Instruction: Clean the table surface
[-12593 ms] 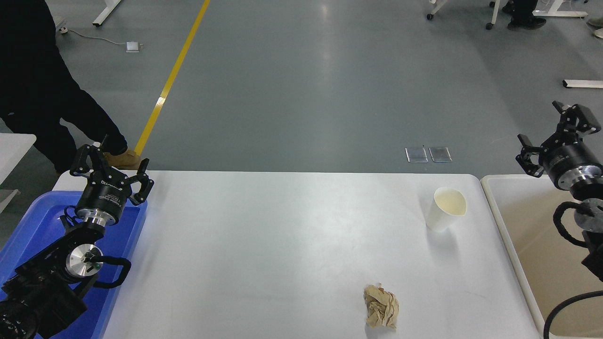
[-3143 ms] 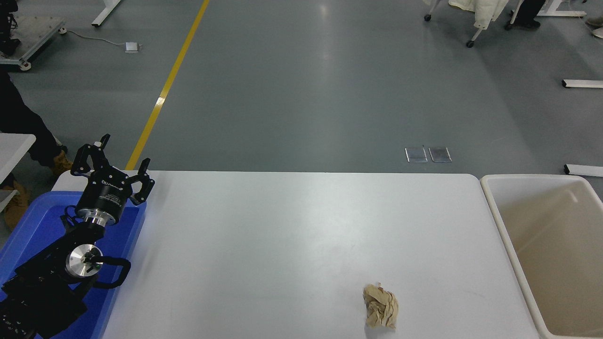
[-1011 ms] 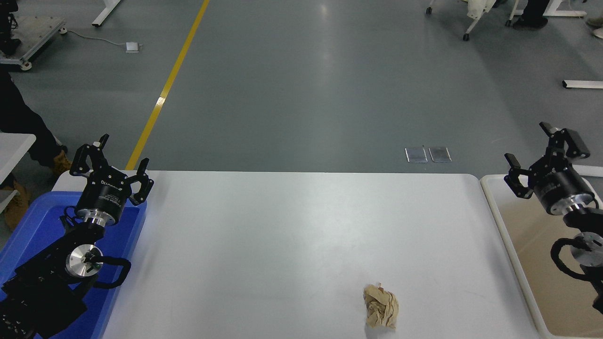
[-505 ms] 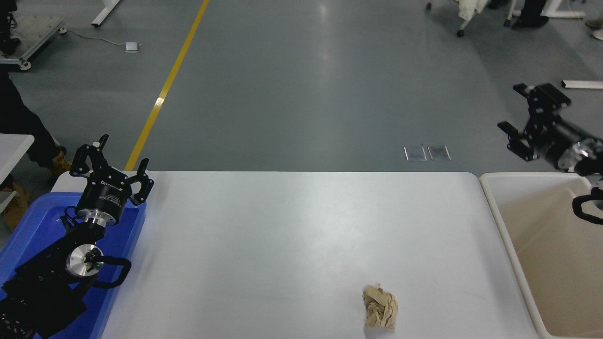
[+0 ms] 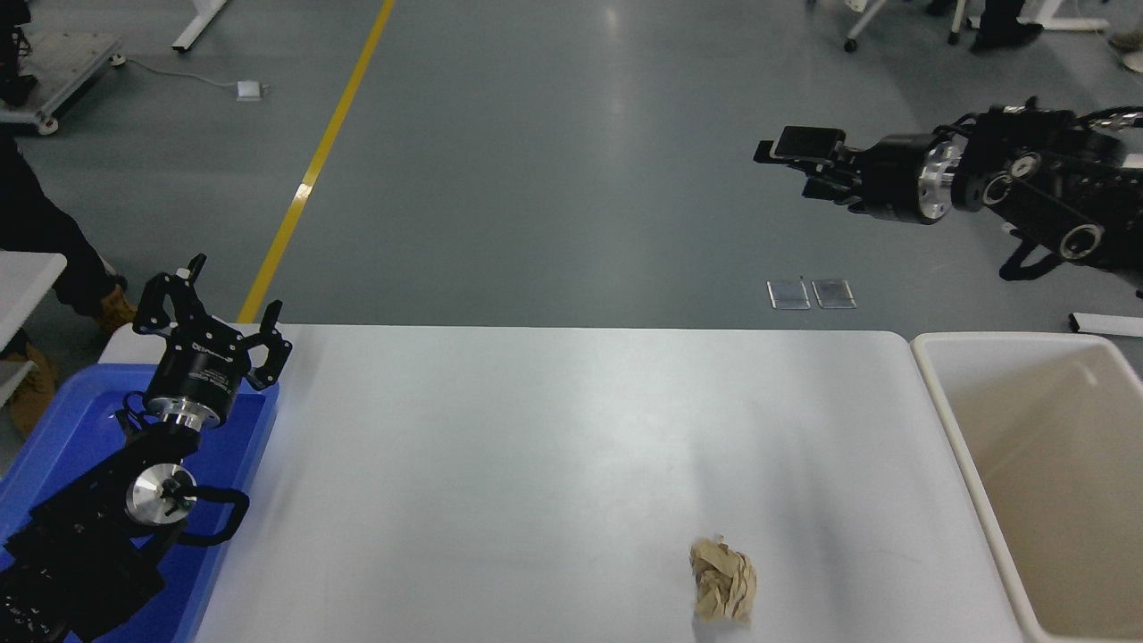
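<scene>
Compared with half a second ago, the right arm is now reaching much further left and higher, stretching level from the right edge above the grey floor, with the right gripper (image 5: 797,162) pointing left, well clear of the table surface (image 5: 554,446). Its fingers are appearing edge-on and overlapping, so I cannot tell how far apart they are, and nothing is showing between them. The crumpled brown paper ball (image 5: 723,580) is lying where it was, near the table's front edge toward the right. The left gripper (image 5: 211,313) is sitting parked at the lower left over the blue tray (image 5: 54,429), fingers spread and gripping nothing; the arm is covering much of the tray's floor. The beige bin (image 5: 946,402) is standing just beside the table's right end, cropped by the frame, its visible interior showing nothing.
</scene>
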You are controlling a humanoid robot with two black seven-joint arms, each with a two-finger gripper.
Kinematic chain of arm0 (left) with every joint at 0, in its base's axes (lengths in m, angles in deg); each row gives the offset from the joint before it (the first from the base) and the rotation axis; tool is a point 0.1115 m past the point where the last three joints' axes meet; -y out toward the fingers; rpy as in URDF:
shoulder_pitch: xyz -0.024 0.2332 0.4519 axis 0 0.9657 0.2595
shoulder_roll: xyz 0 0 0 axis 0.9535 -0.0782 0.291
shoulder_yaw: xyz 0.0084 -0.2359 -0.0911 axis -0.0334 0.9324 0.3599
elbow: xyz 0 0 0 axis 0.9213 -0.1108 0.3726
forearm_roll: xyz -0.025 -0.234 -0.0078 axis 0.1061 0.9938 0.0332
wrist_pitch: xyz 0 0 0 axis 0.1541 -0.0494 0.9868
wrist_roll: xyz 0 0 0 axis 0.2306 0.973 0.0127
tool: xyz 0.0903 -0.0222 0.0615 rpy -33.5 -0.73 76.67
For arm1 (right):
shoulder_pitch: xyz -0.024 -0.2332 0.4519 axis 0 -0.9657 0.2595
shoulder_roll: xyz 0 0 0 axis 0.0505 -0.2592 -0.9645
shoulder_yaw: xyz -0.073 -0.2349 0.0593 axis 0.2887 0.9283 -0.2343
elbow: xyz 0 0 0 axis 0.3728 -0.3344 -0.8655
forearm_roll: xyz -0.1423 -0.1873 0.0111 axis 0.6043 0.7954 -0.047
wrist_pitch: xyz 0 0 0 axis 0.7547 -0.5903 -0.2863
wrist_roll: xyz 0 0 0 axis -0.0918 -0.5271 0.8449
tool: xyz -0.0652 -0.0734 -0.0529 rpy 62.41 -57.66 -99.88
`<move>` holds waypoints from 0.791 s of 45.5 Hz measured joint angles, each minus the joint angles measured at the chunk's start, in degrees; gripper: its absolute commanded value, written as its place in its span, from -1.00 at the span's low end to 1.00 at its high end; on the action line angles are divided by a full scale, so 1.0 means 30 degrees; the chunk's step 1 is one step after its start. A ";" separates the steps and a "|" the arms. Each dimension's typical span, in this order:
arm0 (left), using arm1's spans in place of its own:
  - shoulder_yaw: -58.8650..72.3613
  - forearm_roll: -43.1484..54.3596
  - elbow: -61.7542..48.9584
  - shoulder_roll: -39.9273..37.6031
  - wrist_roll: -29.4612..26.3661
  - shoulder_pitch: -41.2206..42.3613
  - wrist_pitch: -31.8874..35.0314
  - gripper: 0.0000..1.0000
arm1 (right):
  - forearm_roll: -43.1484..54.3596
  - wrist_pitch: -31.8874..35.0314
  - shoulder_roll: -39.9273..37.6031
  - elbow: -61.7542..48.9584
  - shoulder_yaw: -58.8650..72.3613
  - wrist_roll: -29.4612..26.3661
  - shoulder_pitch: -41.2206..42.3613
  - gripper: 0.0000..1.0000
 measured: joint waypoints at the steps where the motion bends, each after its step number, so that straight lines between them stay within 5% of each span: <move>1: 0.0000 -0.0002 0.0001 -0.0001 0.0000 0.0000 -0.0001 1.00 | 0.0397 0.0094 0.0332 0.0109 0.0401 0.0010 0.0183 0.98; 18: 0.0000 -0.0001 0.0003 0.0000 0.0000 -0.0002 -0.0008 1.00 | 0.3184 0.0642 0.4393 0.2131 0.5497 0.0091 0.1313 0.98; 36: 0.0000 -0.0002 -0.0001 -0.0001 -0.0001 -0.0002 -0.0018 1.00 | 0.5797 0.0742 0.5093 0.4982 0.7531 0.0100 0.0428 0.98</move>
